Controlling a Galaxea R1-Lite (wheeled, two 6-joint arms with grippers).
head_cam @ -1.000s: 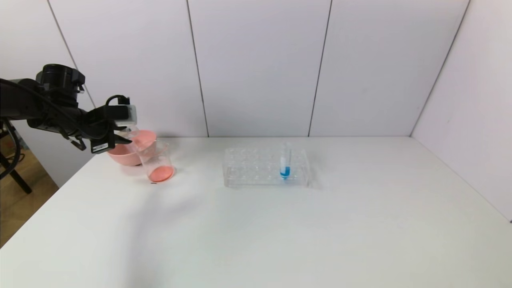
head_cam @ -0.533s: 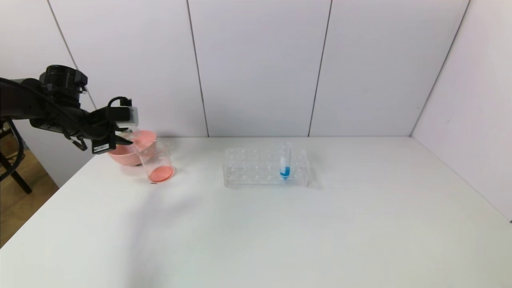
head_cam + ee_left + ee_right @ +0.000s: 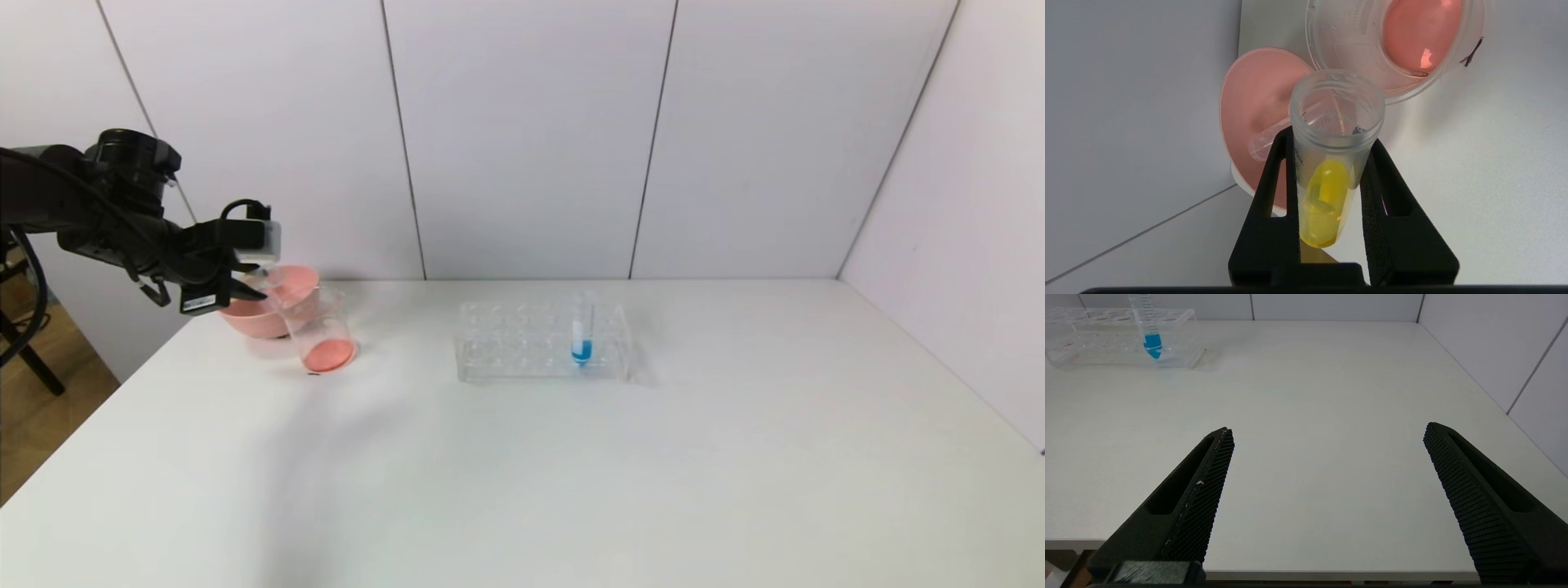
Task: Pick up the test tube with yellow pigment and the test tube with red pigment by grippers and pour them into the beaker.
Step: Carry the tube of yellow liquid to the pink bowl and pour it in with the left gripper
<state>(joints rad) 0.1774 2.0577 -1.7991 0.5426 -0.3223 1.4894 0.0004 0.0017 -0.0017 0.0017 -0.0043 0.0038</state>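
One pour looks done: the beaker (image 3: 1392, 45) holds red liquid. My left hand (image 3: 1331, 171) grips the yellow tube (image 3: 1327, 192), still full, beside the beaker; my right hand (image 3: 1327, 465) is open.

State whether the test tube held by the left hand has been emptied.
Not emptied. The test tube with yellow pigment, gripped by the left hand, has yellow liquid in its tip; the beaker holds only reddish liquid.

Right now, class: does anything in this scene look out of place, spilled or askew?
Yes. An empty clear tube lies on its side in the pink bowl, not in the rack. No spill shows on the table.
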